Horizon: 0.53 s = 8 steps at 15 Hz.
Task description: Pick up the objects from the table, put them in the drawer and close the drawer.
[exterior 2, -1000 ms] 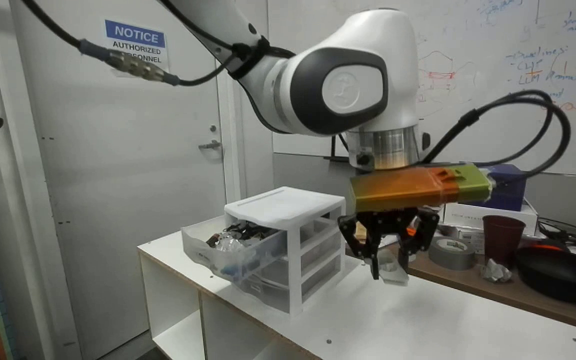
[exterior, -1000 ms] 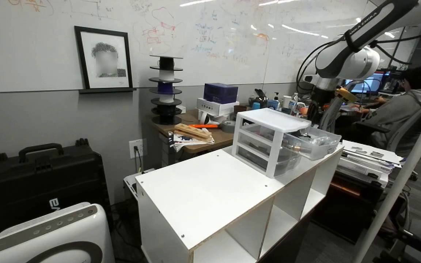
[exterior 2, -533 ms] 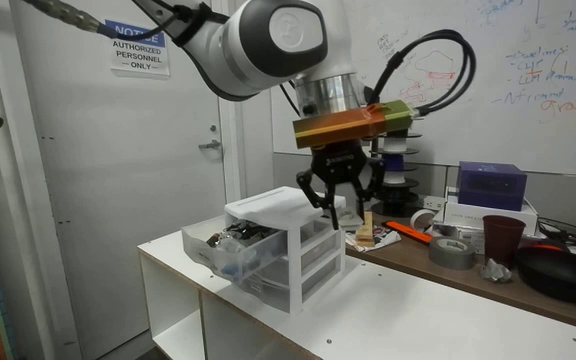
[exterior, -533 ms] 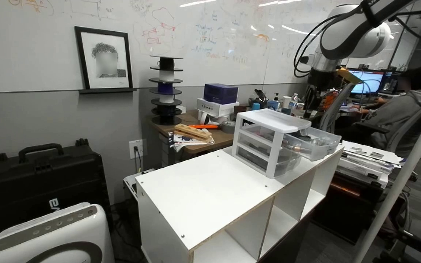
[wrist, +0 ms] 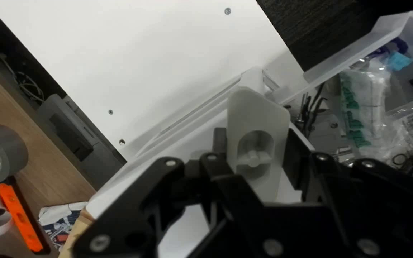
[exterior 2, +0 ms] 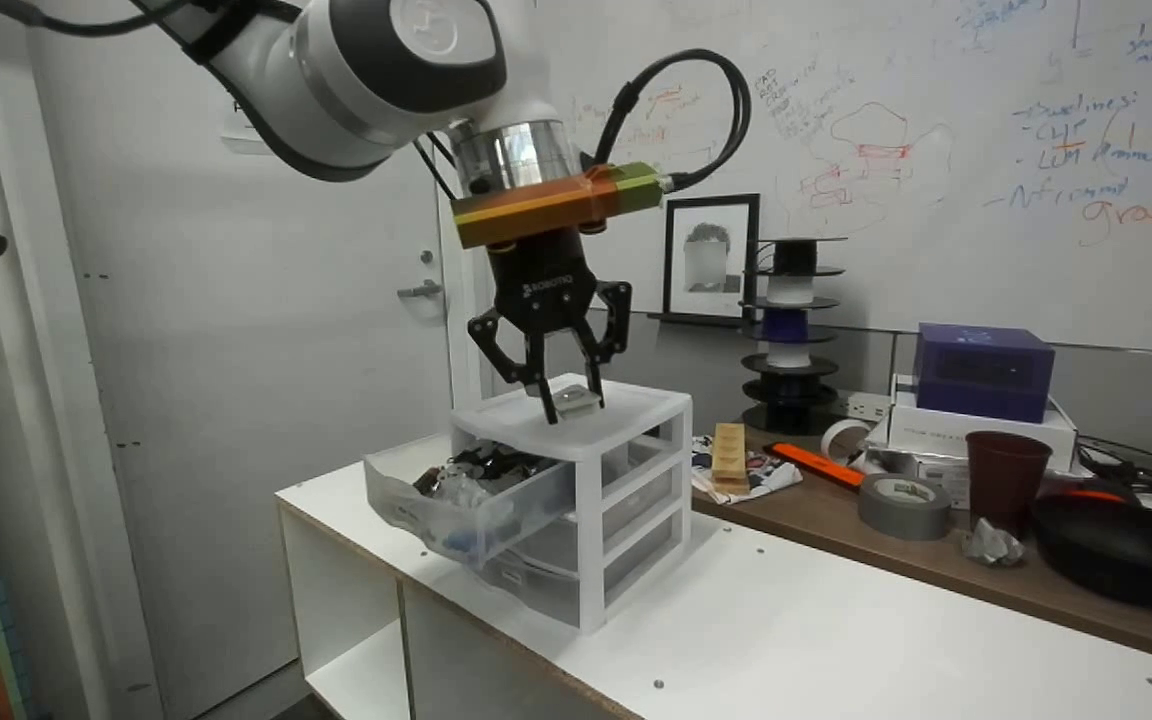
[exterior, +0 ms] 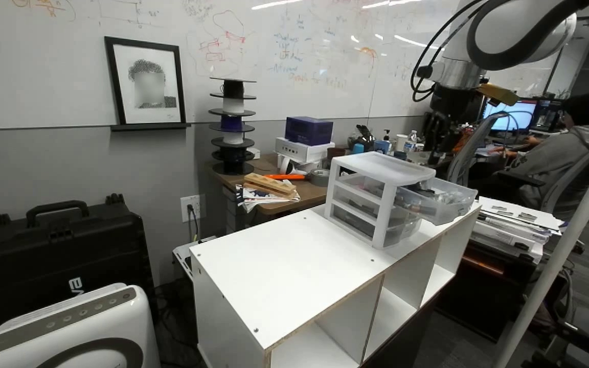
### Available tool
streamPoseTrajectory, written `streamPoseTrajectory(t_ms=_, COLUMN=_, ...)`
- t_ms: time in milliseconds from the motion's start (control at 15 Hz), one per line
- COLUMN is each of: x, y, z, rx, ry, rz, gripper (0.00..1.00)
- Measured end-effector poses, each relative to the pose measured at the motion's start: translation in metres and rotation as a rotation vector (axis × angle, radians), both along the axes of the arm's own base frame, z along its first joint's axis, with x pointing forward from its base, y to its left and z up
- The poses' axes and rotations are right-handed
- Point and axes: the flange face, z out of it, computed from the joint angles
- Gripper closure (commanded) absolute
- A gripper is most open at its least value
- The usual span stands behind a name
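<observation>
Before the whiteboard (exterior 2: 946, 250), above the unit (exterior 2: 636, 418), a pale piece (wrist: 256, 145) is clasped from both sides by the gripper (exterior 2: 576, 410); out of this unit the top drawer (exterior 2: 526, 512) is pulled, with bags (wrist: 366, 107) inside it, and the table (exterior 2: 836, 620) bears this unit. The step in hand is, in my judgement, the carrying of the piece to the drawer, which it has not yet reached. The next move calls for going sideways until the piece is over the drawer, then lowering and letting it go, and only after this the drawer should be pushed in.
</observation>
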Motion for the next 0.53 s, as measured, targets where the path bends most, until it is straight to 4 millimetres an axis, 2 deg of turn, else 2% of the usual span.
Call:
streamPoseTrajectory(t_ms=333, x=-0.032, y=0.02, z=0.031, rx=-0.011, ry=0.002, rz=0.059, gripper=0.75)
streamPoseTrajectory(t_ms=533, x=-0.055, y=0.032, z=0.036, rx=-0.012, ry=0.023, rz=0.104, gripper=0.75)
